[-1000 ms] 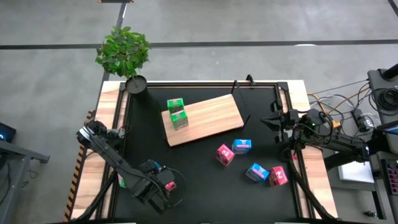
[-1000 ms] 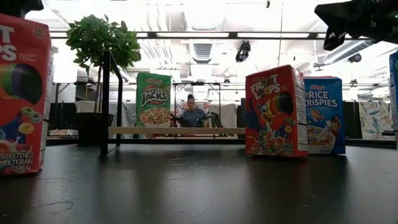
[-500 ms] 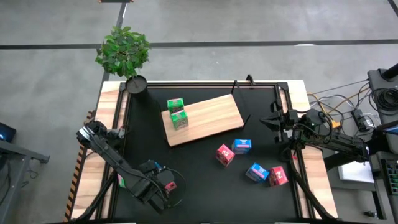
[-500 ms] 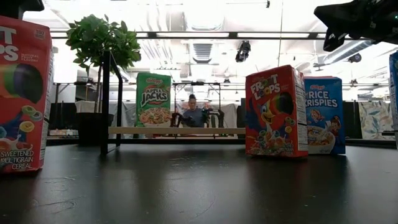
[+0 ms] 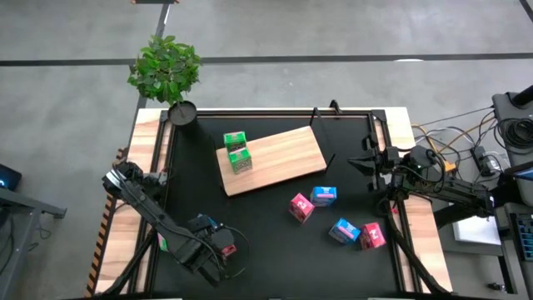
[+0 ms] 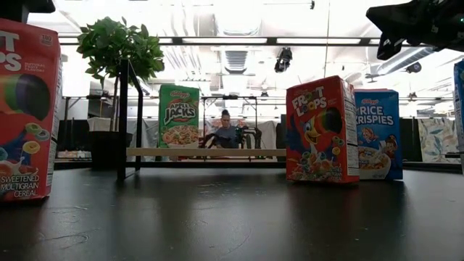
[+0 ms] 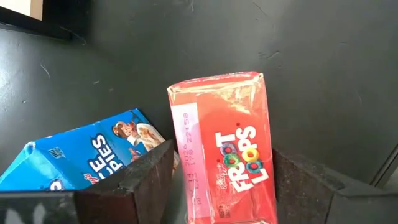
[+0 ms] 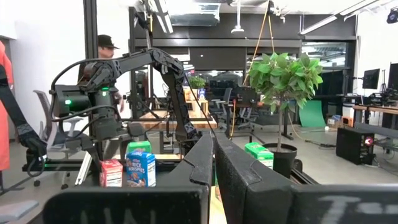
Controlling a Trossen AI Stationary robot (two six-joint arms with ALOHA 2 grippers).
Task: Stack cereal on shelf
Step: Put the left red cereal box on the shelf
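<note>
My left gripper (image 5: 221, 250) hangs over the table's near left part, its fingers on either side of a pink-red cereal box (image 7: 224, 149) that stands upright on the black mat (image 6: 25, 109). A blue cereal box (image 7: 87, 155) lies right beside it. Two green boxes (image 5: 237, 150) stand on the light-wood shelf (image 5: 283, 158). Two more pink-red boxes (image 5: 301, 207) (image 5: 372, 237) and two more blue ones (image 5: 324, 196) (image 5: 343, 231) stand on the mat to the shelf's near right. My right gripper (image 5: 366, 162) waits shut at the right edge. My left gripper has the pink-red box between its two fingers (image 7: 146, 180), one on each of two opposite sides (image 7: 183, 171), at the box's upper end. The fingers come from above, pointing steeply down. The box stands upright with its bottom (image 6: 22, 197) on the mat.
A potted plant (image 5: 166, 71) stands at the table's far left corner. Black rails (image 5: 158, 183) run along the left, far and right edges. A bare stretch of mat (image 5: 275, 258) lies along the near edge. Beyond the table a person (image 6: 226, 130) sits.
</note>
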